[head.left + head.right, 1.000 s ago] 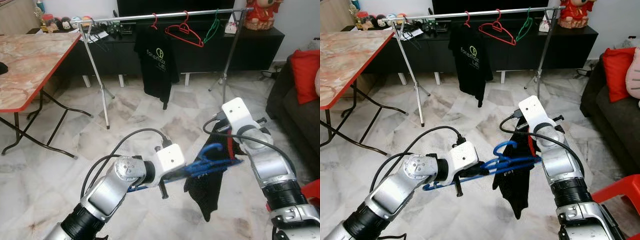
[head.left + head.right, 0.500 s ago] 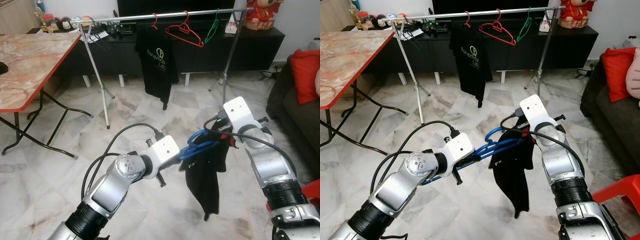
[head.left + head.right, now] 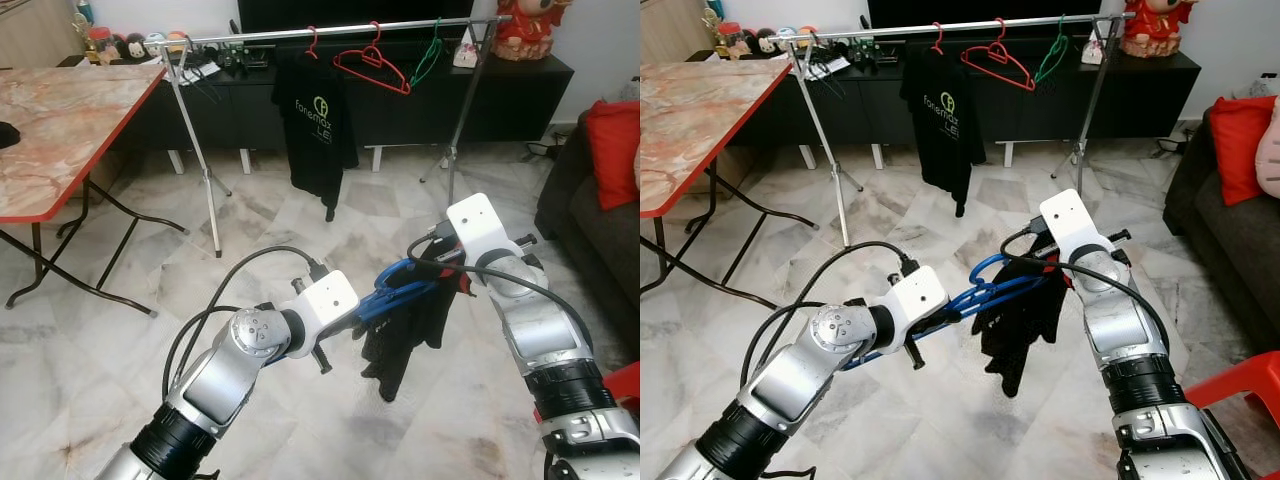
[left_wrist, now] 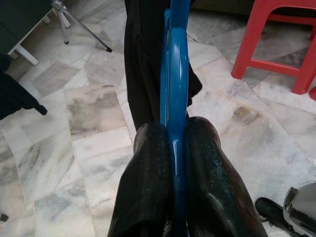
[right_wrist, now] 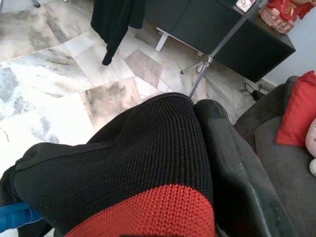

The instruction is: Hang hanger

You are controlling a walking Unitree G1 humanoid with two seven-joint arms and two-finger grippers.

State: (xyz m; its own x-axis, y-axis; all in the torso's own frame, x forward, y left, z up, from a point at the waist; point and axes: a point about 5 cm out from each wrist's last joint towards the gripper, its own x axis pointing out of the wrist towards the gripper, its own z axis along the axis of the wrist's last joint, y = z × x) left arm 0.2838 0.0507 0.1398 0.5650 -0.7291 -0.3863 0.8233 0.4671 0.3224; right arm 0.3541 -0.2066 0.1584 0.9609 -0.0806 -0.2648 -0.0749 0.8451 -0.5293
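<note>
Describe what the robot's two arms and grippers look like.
Both arms are silver metal with black ribbed sleeves lower down and a white boxy wrist block. Black cables loop from each wrist. The left gripper has two long, glossy black fingers; the right gripper has black parts beside its white block.

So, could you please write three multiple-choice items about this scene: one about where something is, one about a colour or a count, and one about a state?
1. Where does the black T-shirt with the printed logo hang?
A. On the clothes rail
B. On the marble-top table
C. On the sofa

2. What colour is the hanger in the left pincer?
A. Red
B. Green
C. Blue

3. How does the left pincer stand on that hanger?
A. Open, apart from it
B. Shut on it
C. Open, resting on the floor

Answers:
1. A, since the shirt hangs from a red hook on the clothes rail.
2. C, since the left wrist view shows a blue bar running between the black fingers.
3. B, since both fingers press against the blue bar from either side.
</note>
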